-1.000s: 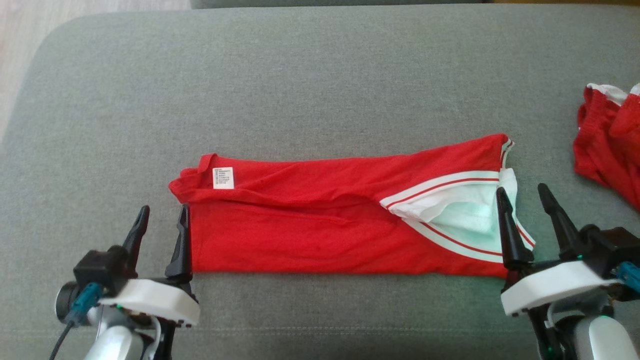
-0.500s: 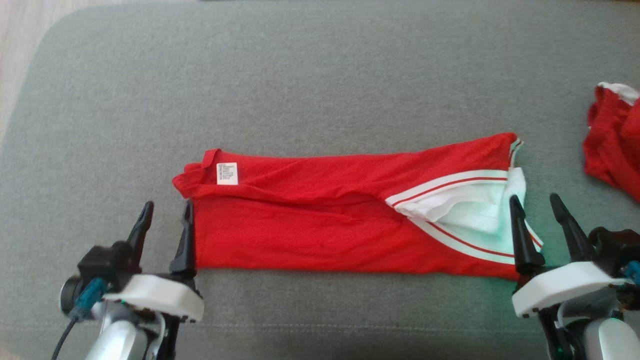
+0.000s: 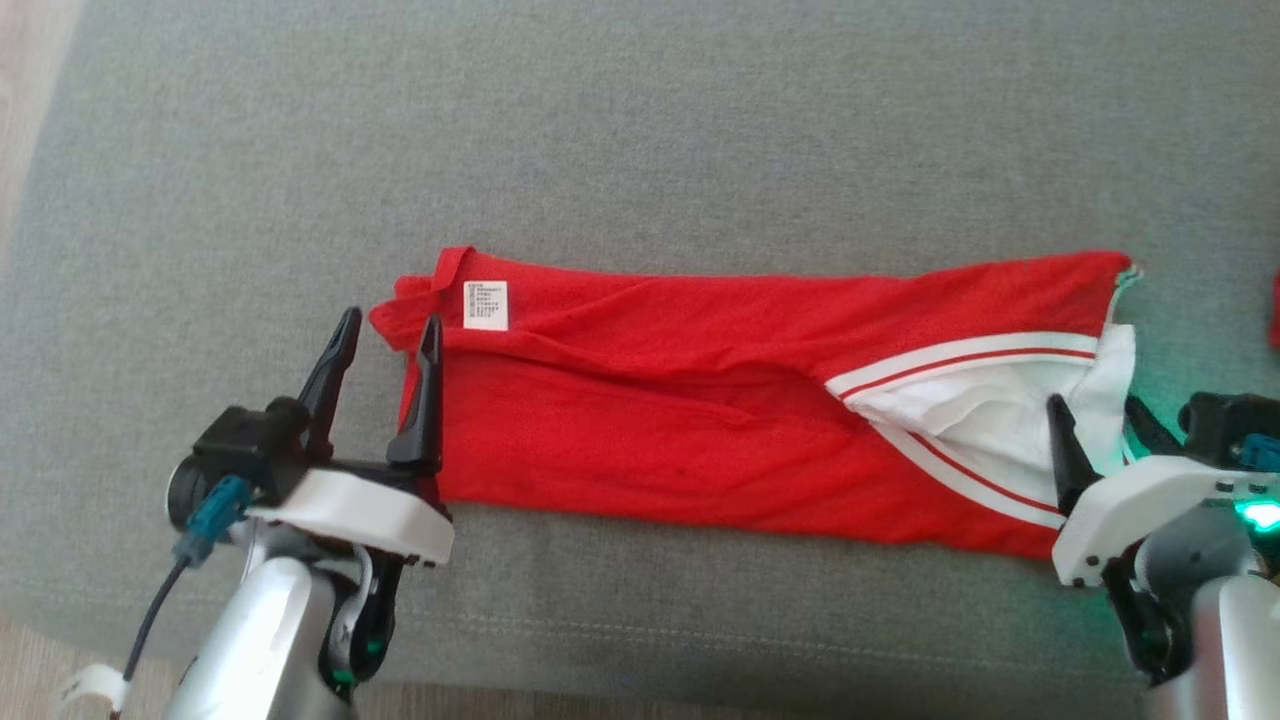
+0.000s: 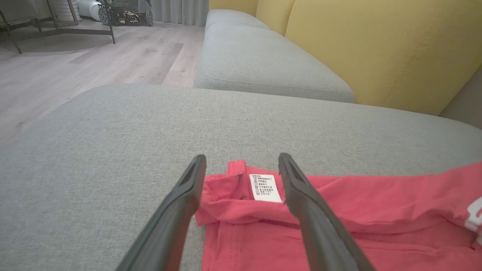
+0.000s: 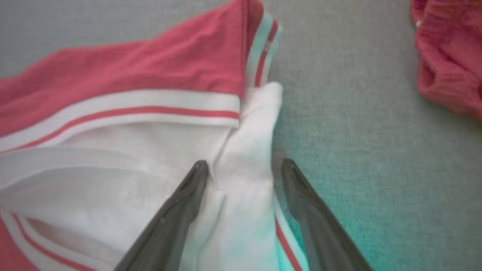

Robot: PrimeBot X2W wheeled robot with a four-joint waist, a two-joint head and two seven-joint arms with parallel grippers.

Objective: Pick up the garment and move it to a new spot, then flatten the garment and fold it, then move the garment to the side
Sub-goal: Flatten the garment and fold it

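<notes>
A red garment (image 3: pixel 700 400) with white, red-striped trim lies folded into a long strip across the grey cushion (image 3: pixel 640 120). Its white care label (image 3: pixel 485 305) sits at the left end. My left gripper (image 3: pixel 388 320) is open at that left end, its right finger along the garment's edge; in the left wrist view the label (image 4: pixel 264 187) lies between the two fingers of the left gripper (image 4: pixel 241 157). My right gripper (image 3: pixel 1093 405) is open at the right end, over the white inner fabric (image 5: pixel 248 124), with the right gripper (image 5: pixel 244 162) straddling that flap.
A second crumpled red cloth (image 5: pixel 448 56) lies on the cushion off to the right, just showing at the head view's edge (image 3: pixel 1276 310). The cushion's front edge (image 3: pixel 640 690) is near my arms. A yellow sofa back (image 4: pixel 376 49) rises behind, with wooden floor (image 4: pixel 75 64) to the left.
The head camera has tilted and shifted, so the whole picture has moved. My left gripper has advanced along the garment's left end toward the label. Both grippers stay open.
</notes>
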